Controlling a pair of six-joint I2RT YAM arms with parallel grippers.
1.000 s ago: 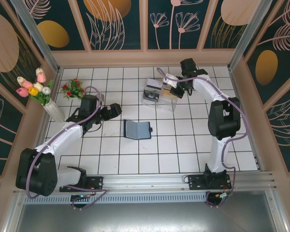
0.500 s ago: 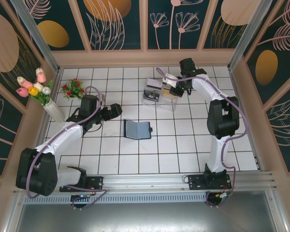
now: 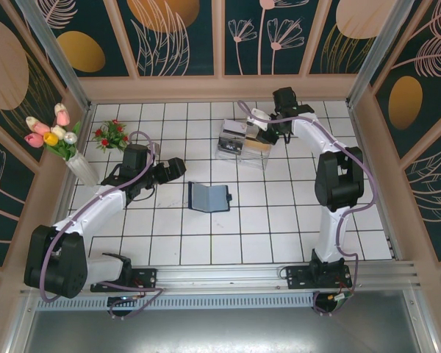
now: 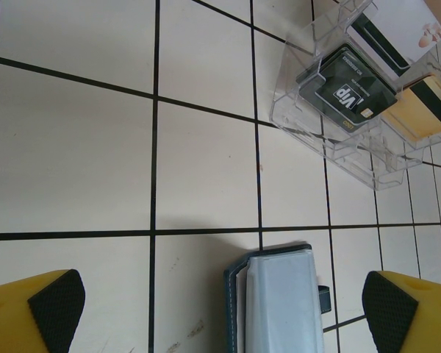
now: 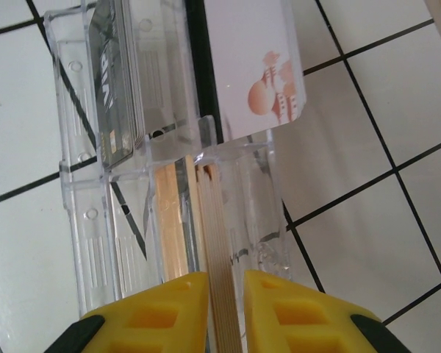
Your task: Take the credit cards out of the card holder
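Overhead, I see the card holder lying open near the centre of the frame on the white tiled table, with its blue-grey inside facing up. My left gripper sits just left of it with the jaws spread wide and nothing between them. In the left wrist view its black pads fill the two bottom corners, and the holder's top edge shows at bottom centre.

My right gripper is up in the upper middle of the overhead frame, over the clear tray. In the right wrist view its yellow fingers rise from the bottom edge, with the tan card edge-on between them. The card stands in a slot of the tray. The fingers lie very close on both sides of it, but I cannot tell whether they press on it or stand just clear.

Two more credit cards rest in the tray's other compartments. The black card marked VIP is in one, and the white card with an orange print is beside it, toward the upper right of the left wrist view
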